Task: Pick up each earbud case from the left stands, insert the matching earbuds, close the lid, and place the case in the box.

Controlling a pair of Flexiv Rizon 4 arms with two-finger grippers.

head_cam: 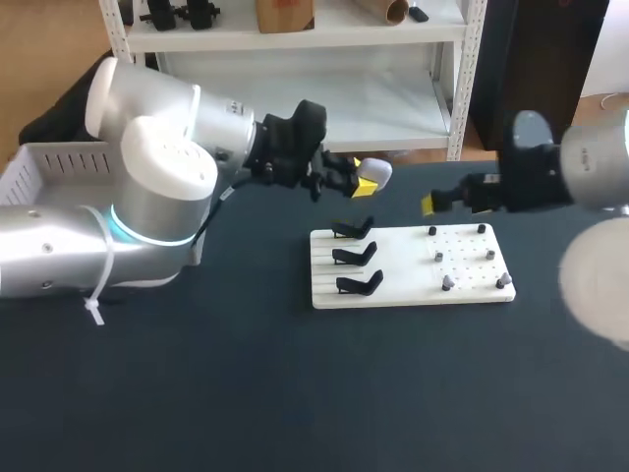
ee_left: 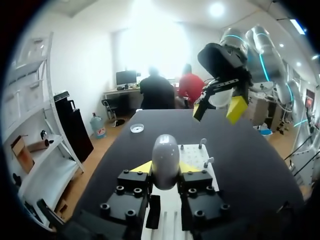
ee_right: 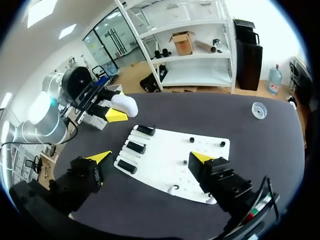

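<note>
Two grippers, itemised from the fingers outward

Left gripper [head_cam: 364, 183] [ee_left: 165, 169]: yellow tips clamped from two sides on the white earbud case [head_cam: 374, 171] [ee_left: 165, 156]. The case's rounded end sticks out beyond the fingers. The case is held in the air, off the table [head_cam: 246, 393], just beyond the far edge of the white board [head_cam: 403, 287] at its stand end. It also shows from the right wrist view [ee_right: 124, 104].

Right gripper [head_cam: 429, 205] [ee_right: 150, 157]: fingers spread wide apart. It hangs in the air near the far edge of the board's peg end, pointing toward the left gripper and well apart from it. The left wrist view shows both its tips [ee_left: 218, 107].

Board: lies flat on the dark table, under and between the two grippers.
- Stand end: three black stands [head_cam: 355, 256] in a row.
- Other end: several small pegs [head_cam: 447, 283], some grey-capped, too small to tell more.

White slotted box [head_cam: 39, 162]: at the table's far left, behind the left arm

Small white ring [ee_right: 258, 110]: on the table, well apart from the board
</note>
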